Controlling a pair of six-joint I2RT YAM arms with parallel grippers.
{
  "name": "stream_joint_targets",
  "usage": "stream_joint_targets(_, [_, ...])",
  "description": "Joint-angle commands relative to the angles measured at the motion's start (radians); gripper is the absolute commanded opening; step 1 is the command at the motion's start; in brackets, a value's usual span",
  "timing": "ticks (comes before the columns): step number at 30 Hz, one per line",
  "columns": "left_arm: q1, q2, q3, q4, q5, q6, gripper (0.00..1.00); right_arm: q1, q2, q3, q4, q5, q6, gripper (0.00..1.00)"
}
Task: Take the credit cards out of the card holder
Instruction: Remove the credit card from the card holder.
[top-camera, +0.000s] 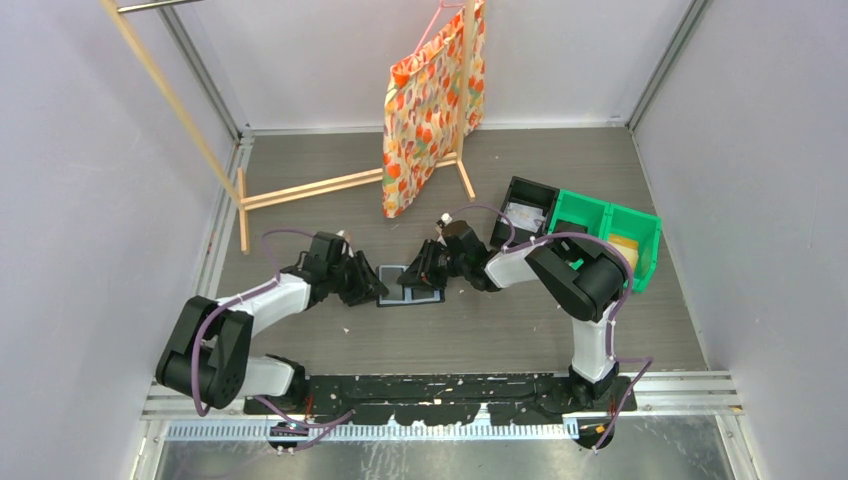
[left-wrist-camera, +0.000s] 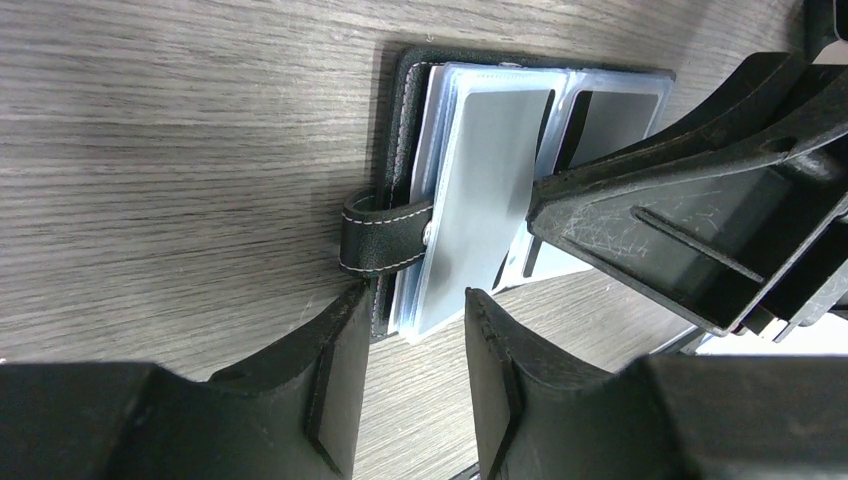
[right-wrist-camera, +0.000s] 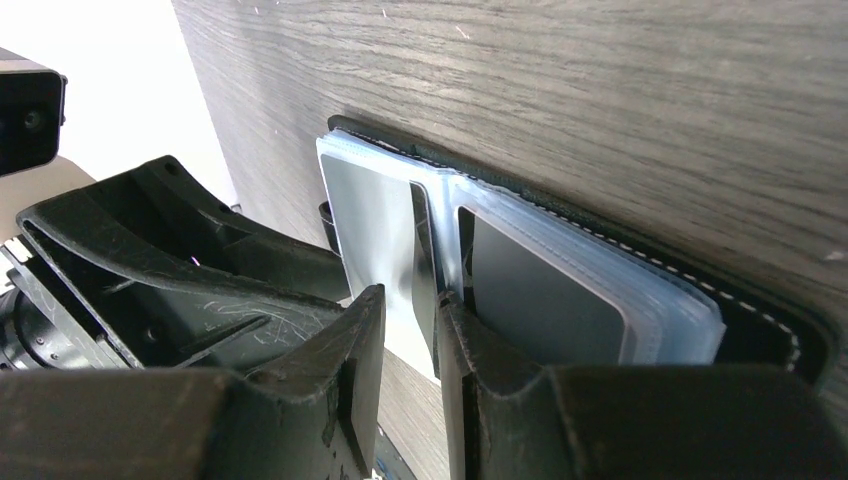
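Observation:
The card holder (top-camera: 408, 285) lies open on the table between both grippers. In the left wrist view its clear card pockets face me, with the clasp tab (left-wrist-camera: 385, 235) at the left edge. A pale grey credit card (left-wrist-camera: 490, 200) sits inside the near pocket, and a darker card (left-wrist-camera: 615, 120) sits in the far pocket. My left gripper (left-wrist-camera: 415, 310) is open, astride the holder's near edge. My right gripper (right-wrist-camera: 410, 305) is narrowly open, its fingertips down at the holder's middle fold on the pale card's (right-wrist-camera: 375, 225) edge. The dark card (right-wrist-camera: 540, 290) shows beside it.
A black open-topped bin (top-camera: 528, 205) and green bins (top-camera: 600, 225) stand at the back right. A wooden rack (top-camera: 300, 187) with a patterned orange bag (top-camera: 430, 100) stands at the back. Walls close in on both sides.

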Motion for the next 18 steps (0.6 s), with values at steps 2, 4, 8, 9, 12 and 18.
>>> stream_joint_targets(2, [-0.034,-0.011,0.047,0.076,0.031,0.019,0.4,0.005,0.01,-0.022,-0.052,0.033,-0.019,0.32])
stream_joint_targets(4, [-0.049,-0.018,0.059,0.041,-0.003,0.038,0.4,0.006,0.007,-0.024,-0.051,0.034,-0.019,0.31])
stream_joint_targets(8, [-0.085,-0.049,0.084,-0.039,-0.101,0.073,0.4,0.006,0.006,-0.026,-0.051,0.034,-0.017,0.32])
stream_joint_targets(9, [-0.09,-0.06,0.085,-0.053,-0.122,0.075,0.4,0.005,0.006,-0.027,-0.051,0.034,-0.017,0.32])
stream_joint_targets(12, [-0.099,-0.092,0.08,-0.058,-0.146,0.077,0.41,0.005,0.007,-0.027,-0.051,0.034,-0.017,0.31])
stream_joint_targets(18, [-0.107,-0.1,0.081,-0.045,-0.13,0.08,0.4,0.005,0.008,-0.025,-0.051,0.034,-0.015,0.32])
